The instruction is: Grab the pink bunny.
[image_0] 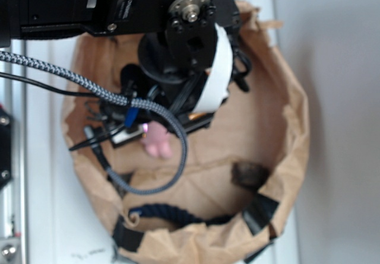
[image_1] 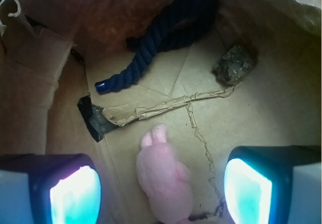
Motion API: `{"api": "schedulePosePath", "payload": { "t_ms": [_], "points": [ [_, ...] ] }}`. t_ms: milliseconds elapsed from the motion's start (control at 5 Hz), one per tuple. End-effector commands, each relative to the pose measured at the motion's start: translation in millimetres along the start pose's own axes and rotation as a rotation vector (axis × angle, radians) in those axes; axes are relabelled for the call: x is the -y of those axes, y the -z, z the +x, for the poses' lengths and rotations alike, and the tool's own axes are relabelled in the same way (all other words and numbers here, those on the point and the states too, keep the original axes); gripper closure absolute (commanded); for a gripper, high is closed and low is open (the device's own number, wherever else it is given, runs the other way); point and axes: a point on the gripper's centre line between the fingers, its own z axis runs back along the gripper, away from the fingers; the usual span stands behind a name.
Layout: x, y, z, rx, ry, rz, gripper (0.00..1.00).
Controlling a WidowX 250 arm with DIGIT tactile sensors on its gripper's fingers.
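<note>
Pink fuzz right under me: the pink bunny lies on the floor of the brown paper bag, ears pointing away from my wrist camera, body running down toward the bottom edge of that view. My fingers stand wide apart, one on each side of it, glowing teal on their inner faces, and neither touches the plush. My gripper is released, nothing held.

Just past the ears, a torn, crinkled flap of paper crosses the bag floor, with a strip of black tape at its left end. Farther on, a dark navy rope curls across the back of the bag, one end tipped in shiny blue. Off to the right of the rope sits a small, dark, rough lump; I cannot tell what it is.

From the exterior view, my black arm reaches down into the bag, a braided grey cable looping over it, and the bunny shows just beneath. The bag rests on a white tabletop.
</note>
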Motion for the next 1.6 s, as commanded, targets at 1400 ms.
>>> {"api": "schedulePosePath", "payload": {
  "t_ms": [1400],
  "points": [
    [1.4, 94.3, -19.5, -0.129, -0.072, 0.013, 0.0]
  ]
}}
